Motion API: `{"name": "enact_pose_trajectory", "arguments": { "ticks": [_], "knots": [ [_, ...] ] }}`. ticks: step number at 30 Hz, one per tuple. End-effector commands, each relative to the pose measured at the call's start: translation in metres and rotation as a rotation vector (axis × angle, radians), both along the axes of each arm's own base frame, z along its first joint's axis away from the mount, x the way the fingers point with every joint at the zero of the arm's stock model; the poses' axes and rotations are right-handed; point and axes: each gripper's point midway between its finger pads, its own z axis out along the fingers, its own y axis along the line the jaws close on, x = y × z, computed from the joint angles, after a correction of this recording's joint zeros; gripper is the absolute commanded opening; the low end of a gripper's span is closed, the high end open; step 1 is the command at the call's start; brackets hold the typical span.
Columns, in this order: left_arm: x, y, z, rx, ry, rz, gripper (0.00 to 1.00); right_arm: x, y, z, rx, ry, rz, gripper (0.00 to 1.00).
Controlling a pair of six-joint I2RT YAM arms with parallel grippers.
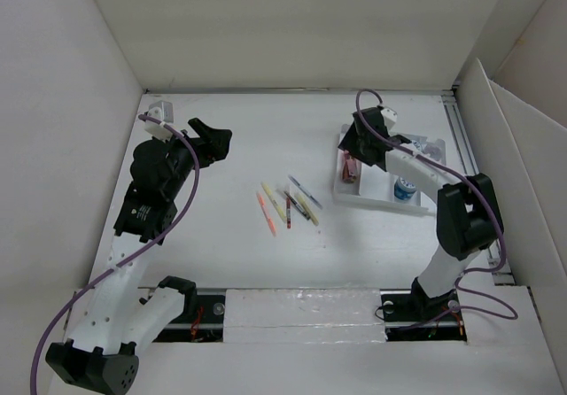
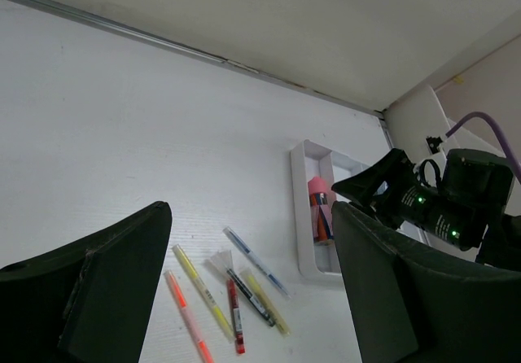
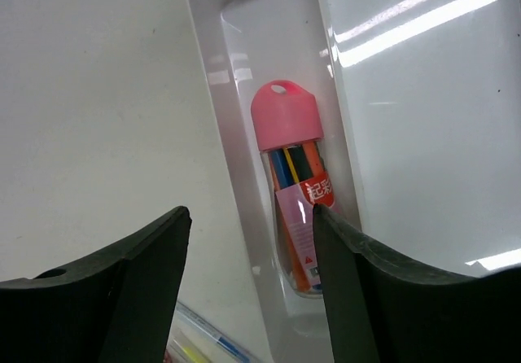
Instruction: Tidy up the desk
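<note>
Your desk [image 1: 257,138] runs longest left to right. The tray's [image 1: 368,199] leftmost slot holds a pink-capped marker case [image 3: 291,147], with pens [image 1: 288,205] lying left of it. The left fingers [image 2: 114,282] and right fingers [image 3: 122,290] stand spread.

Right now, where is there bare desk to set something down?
Bare: the far strip of desk between the left gripper and right gripper, and the near strip this side of the loose pens. Crowded: mid-desk around those pens, and the left slot of the tray, holding a pen case.
</note>
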Motion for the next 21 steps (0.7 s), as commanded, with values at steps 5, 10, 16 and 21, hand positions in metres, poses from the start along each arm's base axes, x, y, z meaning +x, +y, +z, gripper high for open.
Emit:
{"name": "enact_pose_trajectory", "arguments": {
  "ticks": [5, 10, 16, 21],
  "knots": [
    [-0.002, -0.001, 0.018, -0.012, -0.073, -0.01, 0.75, 0.008, 0.026, 0.035, -0.004, -0.133, -0.003, 0.61],
    [0.0, -0.002, 0.015, -0.008, -0.063, -0.012, 0.75, -0.029, 0.081, 0.046, 0.029, -0.189, 0.173, 0.0],
    [0.001, -0.002, 0.013, -0.006, -0.054, -0.012, 0.75, -0.069, 0.131, 0.011, -0.04, -0.099, 0.35, 0.16],
    [0.002, -0.003, 0.014, -0.005, -0.051, -0.012, 0.75, -0.076, 0.139, -0.016, -0.068, -0.025, 0.388, 0.41]
  ]
}}
